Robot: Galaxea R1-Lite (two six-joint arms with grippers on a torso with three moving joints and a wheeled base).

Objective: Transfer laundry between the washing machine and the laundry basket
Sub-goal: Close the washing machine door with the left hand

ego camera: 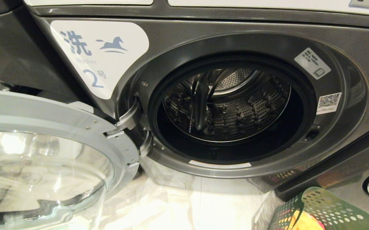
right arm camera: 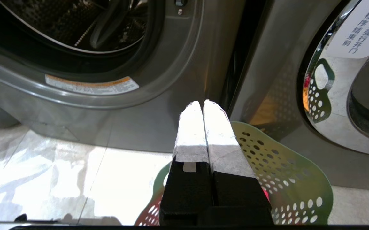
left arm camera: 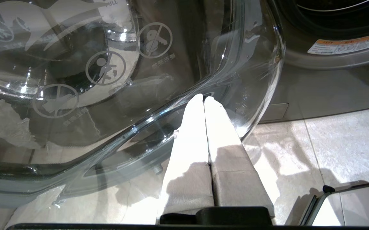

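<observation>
Washing machine (ego camera: 184, 35) door (ego camera: 85, 127) swung wide at frame left for drum access; both my grippers, left gripper (left arm camera: 204, 99) and right gripper (right arm camera: 203, 103), closed empty, laundry basket (ego camera: 331, 207) lower right.

A self-service laundry room, judging by its fittings. A dark grey front-loading washing machine (ego camera: 267, 41) carries a white label (ego camera: 103, 54) with a blue number 2 and a horse logo (numbering suggests shared, public machines). Its round glass door (ego camera: 43, 166) stands open, showing the perforated steel drum (ego camera: 232, 105). A second washer's chrome door rim (right arm camera: 331, 105) sits alongside. The floor (left arm camera: 331, 153) is pale glossy tile, and a green perforated laundry basket (ego camera: 331, 207) stands on it.
</observation>
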